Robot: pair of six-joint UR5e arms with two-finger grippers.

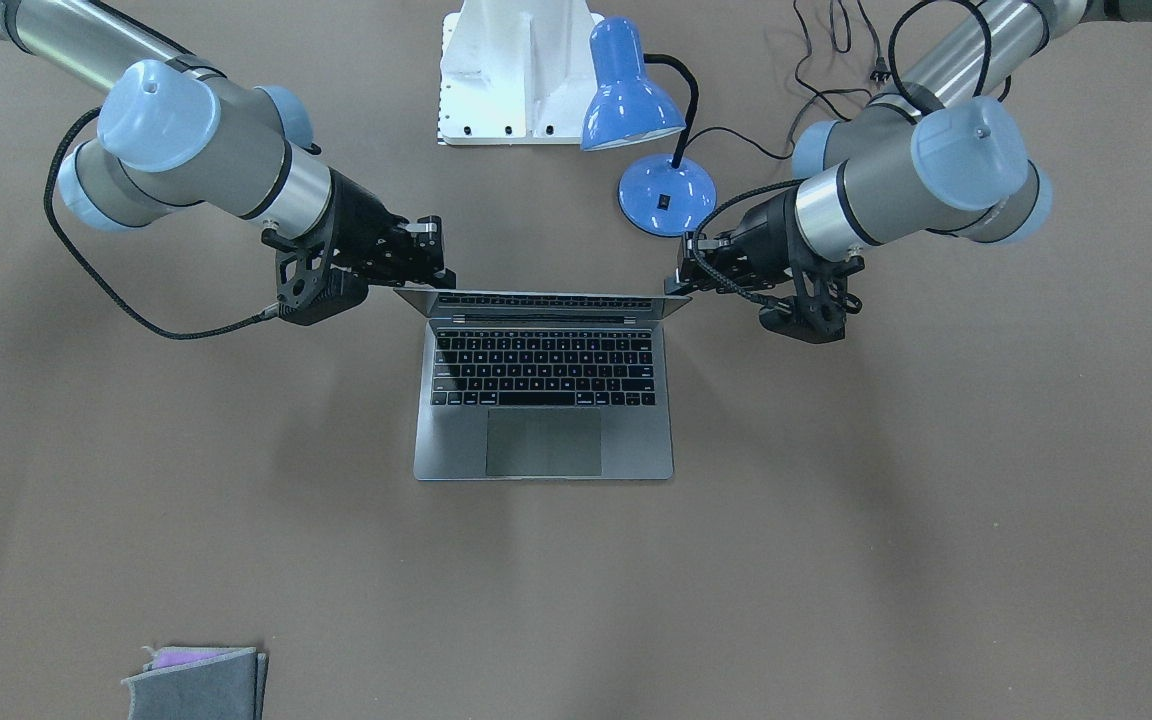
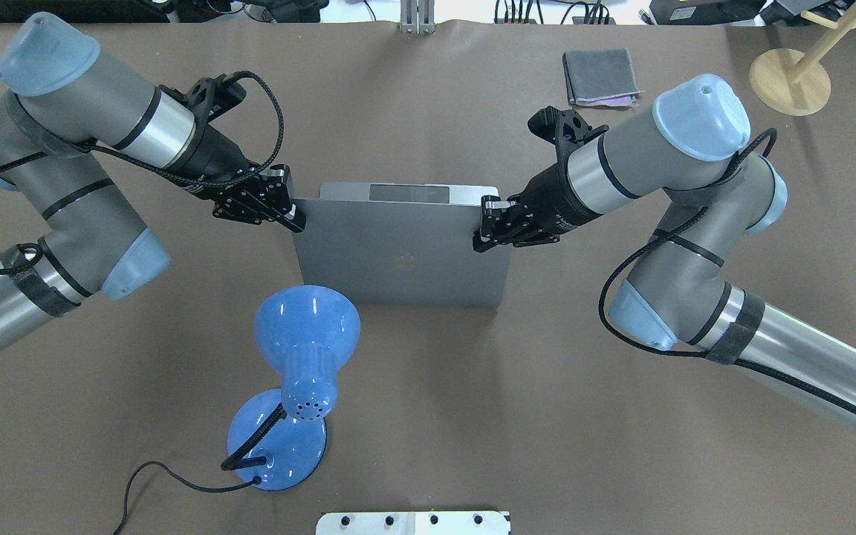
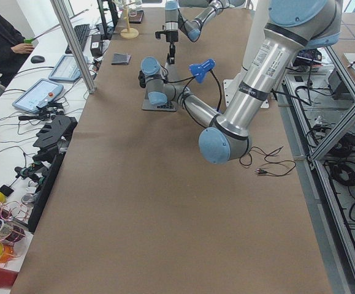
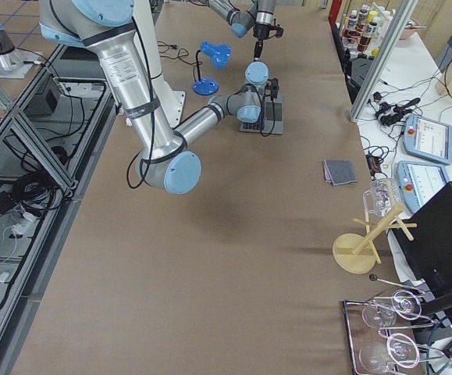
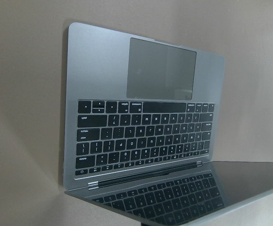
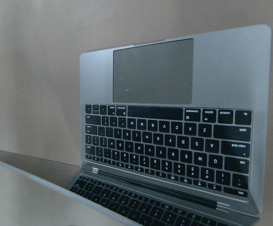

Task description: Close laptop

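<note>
The grey laptop (image 1: 544, 440) lies open mid-table, its lid raised and leaning over the black keys. The overhead view shows the lid's back with the dark logo (image 2: 402, 282). My left gripper (image 2: 290, 212) is at the lid's top corner on my left, also seen in the front view (image 1: 686, 275). My right gripper (image 2: 486, 223) is at the opposite top corner, also seen in the front view (image 1: 439, 262). Both are shut, touching or nearly touching the lid's edge. Both wrist views show keyboard, trackpad (image 5: 162, 68) (image 6: 153, 70) and screen, with no fingers in them.
A blue desk lamp (image 2: 305, 327) stands just behind the laptop on my left, its cable trailing on the table. A folded grey cloth (image 2: 597, 74) lies far right. A round wooden stand (image 2: 788, 78) is at the far right corner. A white mount plate (image 1: 511, 70) is at my base.
</note>
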